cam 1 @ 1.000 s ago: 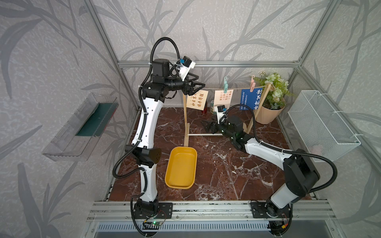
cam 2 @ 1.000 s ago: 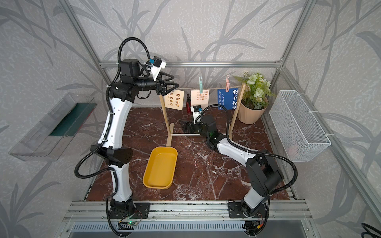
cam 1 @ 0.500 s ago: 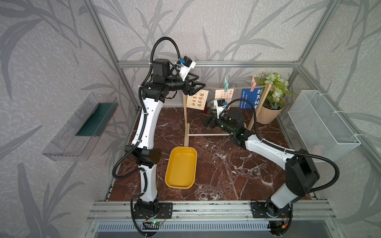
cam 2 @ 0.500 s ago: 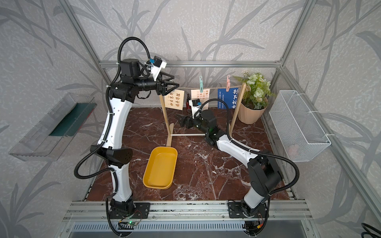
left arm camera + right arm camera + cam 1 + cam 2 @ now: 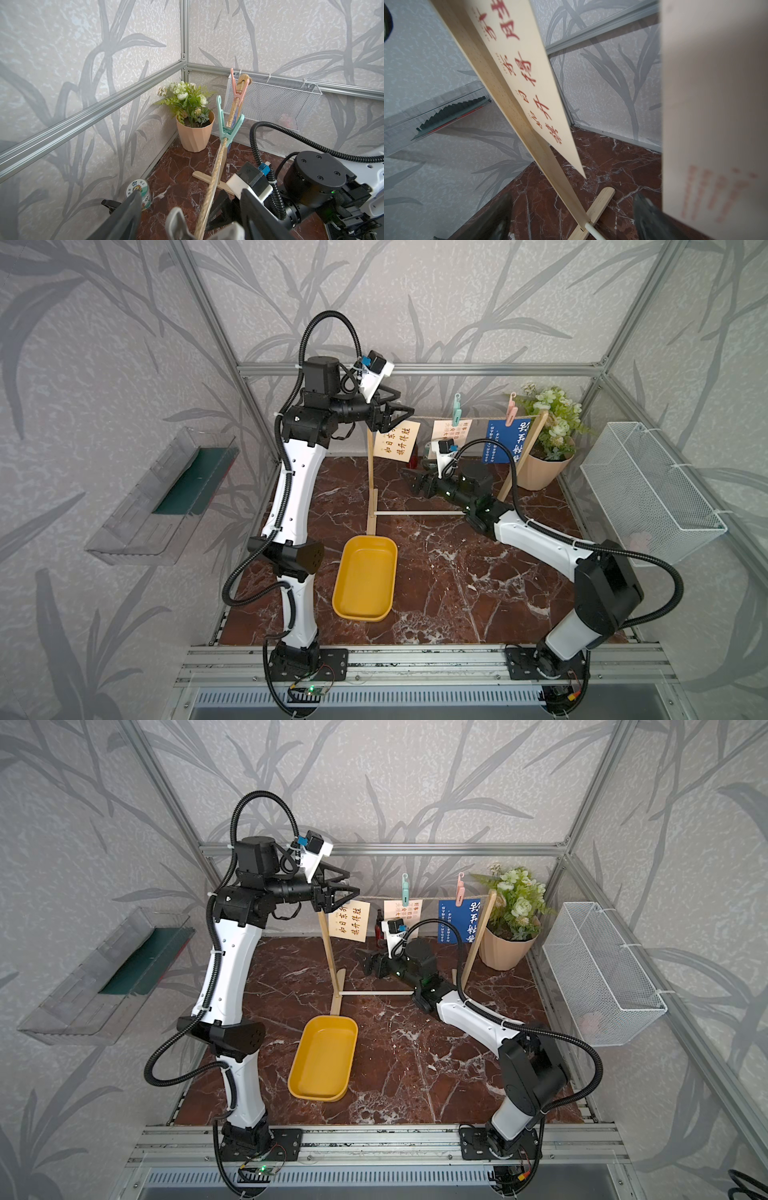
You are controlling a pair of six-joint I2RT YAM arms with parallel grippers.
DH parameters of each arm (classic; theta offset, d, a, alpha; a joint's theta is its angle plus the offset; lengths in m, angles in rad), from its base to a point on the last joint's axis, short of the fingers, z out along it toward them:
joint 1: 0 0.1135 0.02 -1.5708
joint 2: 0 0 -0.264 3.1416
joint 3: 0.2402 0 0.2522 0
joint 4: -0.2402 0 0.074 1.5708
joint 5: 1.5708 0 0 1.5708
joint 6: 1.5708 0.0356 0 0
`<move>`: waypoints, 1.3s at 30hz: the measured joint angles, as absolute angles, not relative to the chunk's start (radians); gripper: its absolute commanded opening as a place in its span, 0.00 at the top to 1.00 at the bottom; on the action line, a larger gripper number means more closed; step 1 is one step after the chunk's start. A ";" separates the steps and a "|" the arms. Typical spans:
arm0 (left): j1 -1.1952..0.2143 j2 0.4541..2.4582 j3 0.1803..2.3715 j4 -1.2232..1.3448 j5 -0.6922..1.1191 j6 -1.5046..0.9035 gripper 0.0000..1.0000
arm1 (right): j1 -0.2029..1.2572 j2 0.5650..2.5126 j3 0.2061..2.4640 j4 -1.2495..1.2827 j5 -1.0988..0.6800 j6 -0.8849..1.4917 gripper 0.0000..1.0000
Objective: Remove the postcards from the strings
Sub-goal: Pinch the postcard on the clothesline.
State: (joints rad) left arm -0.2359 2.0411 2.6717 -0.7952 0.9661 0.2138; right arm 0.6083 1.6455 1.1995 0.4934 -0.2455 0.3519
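Three postcards hang from the string (image 5: 478, 419) on a wooden stand: a left cream postcard (image 5: 397, 442), a middle cream one (image 5: 451, 433) under a teal clothespin (image 5: 457, 408), and a blue one (image 5: 505, 439) under a pink clothespin (image 5: 512, 408). My left gripper (image 5: 405, 406) is at the top of the left upright. It is open, its fingers apart on either side of a grey clothespin (image 5: 178, 224) on the string (image 5: 214, 176). My right gripper (image 5: 411, 481) is open low under the cards, between the left postcard (image 5: 529, 83) and the middle one (image 5: 716, 104).
A yellow tray (image 5: 365, 576) lies on the marble floor in front of the stand. A flower pot (image 5: 540, 468) stands at the back right, a wire basket (image 5: 648, 489) hangs on the right wall, a clear bin (image 5: 166, 497) on the left. A tin can (image 5: 138, 191) sits behind the stand.
My right gripper has risen a little under the cards. The left arm has stayed at the left upright's top.
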 measured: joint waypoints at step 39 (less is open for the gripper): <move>-0.226 2.001 2.608 -0.845 0.938 0.295 0.59 | 0.609 1.675 1.200 0.536 -0.267 0.384 0.10</move>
